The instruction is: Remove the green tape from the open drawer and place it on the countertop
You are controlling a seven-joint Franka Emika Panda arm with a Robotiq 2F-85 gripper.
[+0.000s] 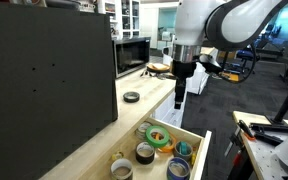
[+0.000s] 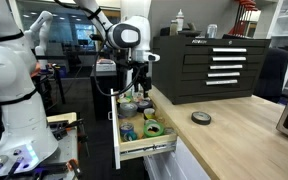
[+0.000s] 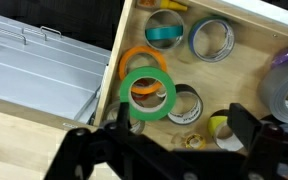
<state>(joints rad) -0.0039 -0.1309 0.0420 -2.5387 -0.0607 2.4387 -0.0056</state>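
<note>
The green tape (image 3: 170, 97) is a bright green ring that leans on an orange roll (image 3: 136, 58) in the open drawer (image 3: 252, 72). It shows among other rolls in both exterior views (image 1: 159, 138) (image 2: 152, 128). My gripper (image 3: 184, 135) is open and empty. It hangs above the drawer (image 1: 206, 152) (image 2: 149, 150), with its left finger next to the green tape. In both exterior views the gripper (image 1: 178, 98) (image 2: 140, 92) is clear of the rolls. The pale countertop (image 1: 134, 117) (image 2: 234, 135) runs beside the drawer.
Several other rolls lie in the drawer: teal (image 3: 166, 33), grey (image 3: 212, 38), white (image 3: 187, 103), yellow (image 3: 224, 126). A black roll (image 1: 131, 97) (image 2: 200, 118) lies on the countertop. A microwave (image 1: 132, 55) and a black tool chest (image 2: 214, 62) stand there too.
</note>
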